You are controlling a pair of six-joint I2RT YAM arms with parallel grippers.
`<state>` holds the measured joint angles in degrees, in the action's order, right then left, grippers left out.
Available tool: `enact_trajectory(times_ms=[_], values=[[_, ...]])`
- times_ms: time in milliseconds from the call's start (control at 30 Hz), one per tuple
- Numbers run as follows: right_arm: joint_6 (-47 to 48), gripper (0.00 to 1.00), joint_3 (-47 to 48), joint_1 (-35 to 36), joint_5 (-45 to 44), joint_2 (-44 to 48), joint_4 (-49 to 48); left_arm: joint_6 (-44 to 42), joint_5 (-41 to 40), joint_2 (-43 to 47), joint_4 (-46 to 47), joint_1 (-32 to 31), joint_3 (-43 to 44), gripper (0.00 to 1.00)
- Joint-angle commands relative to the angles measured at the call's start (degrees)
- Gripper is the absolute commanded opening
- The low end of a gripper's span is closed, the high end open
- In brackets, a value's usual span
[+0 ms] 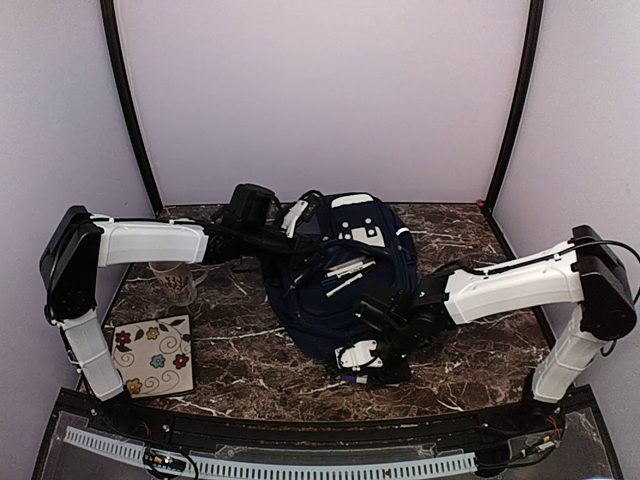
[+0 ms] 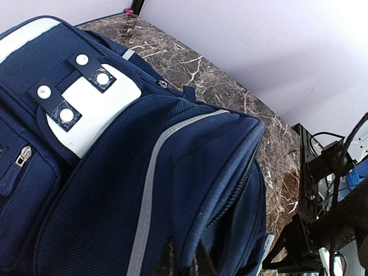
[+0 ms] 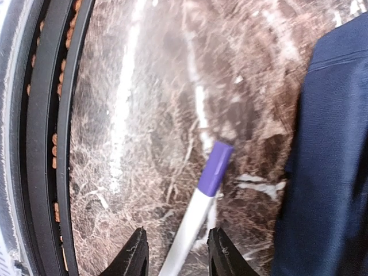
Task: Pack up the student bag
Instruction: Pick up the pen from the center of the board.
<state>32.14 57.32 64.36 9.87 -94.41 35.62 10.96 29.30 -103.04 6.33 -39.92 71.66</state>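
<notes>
student bag on marble, pale walls, left end effector clenching it, right end effector released

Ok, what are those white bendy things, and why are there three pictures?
They are robot arms that grab things: a left arm and a right arm. One picture looks down from above; the other two come from a little camera on each wrist. On the table lie a blue bag, a cup and a flowery square. The left fingers are pinched shut on the bag's edge. The right fingers stand open around a pen with a purple cap; it lies on the table, not held.
</notes>
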Motion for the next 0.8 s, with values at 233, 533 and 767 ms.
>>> enact_trajectory(times_ms=[233, 533, 767], values=[[-0.9, 0.32, -2.1, 1.3, -7.8, -2.4, -3.1, -0.4, -1.4, 1.2, 0.9, 0.6, 1.6, 0.00], [0.2, 0.22, -2.7, 1.2, -14.8, -2.5, -3.9, -0.4, -1.4, 1.1, 1.0, 0.6, 1.6, 0.00], [-0.3, 0.22, -1.5, 1.2, -10.4, -4.6, -2.9, -0.5, -1.2, 1.1, 1.0, 0.6, 1.6, 0.00]])
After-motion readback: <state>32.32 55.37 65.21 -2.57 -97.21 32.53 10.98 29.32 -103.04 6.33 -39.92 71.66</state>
